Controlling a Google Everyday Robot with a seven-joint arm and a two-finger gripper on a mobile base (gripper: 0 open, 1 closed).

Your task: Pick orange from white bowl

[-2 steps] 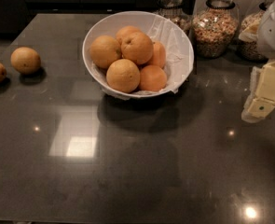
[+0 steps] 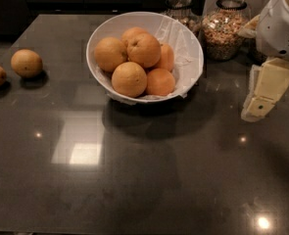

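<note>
While my gripper (image 2: 259, 98) hangs at three o'clock, wide open, the nearest orange (image 2: 160, 81) in the white bowl (image 2: 101, 33) lies toward nine.

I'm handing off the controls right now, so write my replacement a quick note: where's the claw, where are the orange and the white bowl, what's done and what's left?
The claw hangs over the counter's right side, well to the right of the white bowl and touching nothing. No fruit is seen in it.
The oranges are all piled in the bowl. The topmost orange sits near the middle and looks easiest to reach.
Done: nothing picked yet.
Left: bring the claw over the bowl, grasp that orange and lift it out.
Ignore the two paler fruits at far left, and mind the glass jars behind the bowl.
</note>
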